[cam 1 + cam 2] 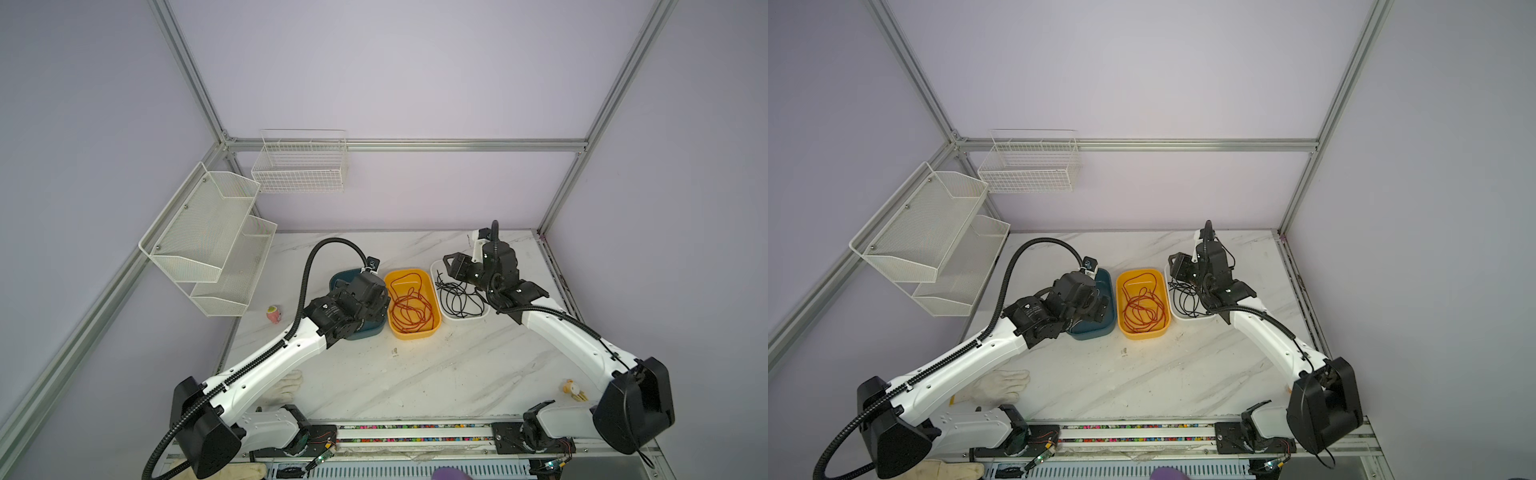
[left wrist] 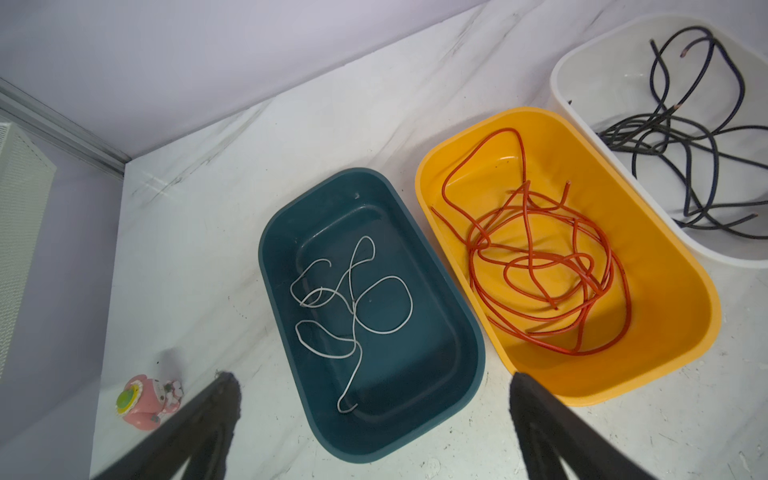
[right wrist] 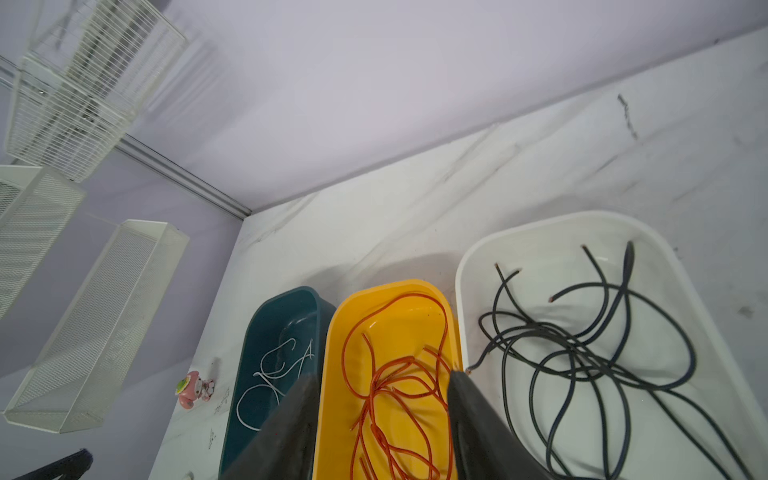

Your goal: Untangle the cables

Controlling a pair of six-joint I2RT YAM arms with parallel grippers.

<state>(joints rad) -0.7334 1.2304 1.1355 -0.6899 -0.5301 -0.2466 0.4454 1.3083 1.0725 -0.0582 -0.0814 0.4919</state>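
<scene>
Three bins stand in a row at the back of the table. A thin white cable (image 2: 353,299) curls in the teal bin (image 2: 266,257). The yellow bin (image 2: 665,374) holds a tangle of orange cable (image 2: 540,266). Black cables (image 3: 582,353) lie looped in the white bin (image 3: 461,270). My left gripper (image 2: 374,384) hangs open above the teal bin's near end, with nothing between its fingers. My right gripper (image 3: 381,376) is open too and empty. In a top view it (image 1: 449,264) sits over the white bin's (image 1: 465,318) far left corner, clear of the black cables (image 1: 457,297).
A small pink toy (image 1: 273,313) stands left of the teal bin (image 1: 365,334). A white glove (image 1: 286,384) lies by the left arm. A small yellow figure (image 1: 573,390) sits near the right arm's base. White wire racks (image 1: 208,237) hang on the left wall.
</scene>
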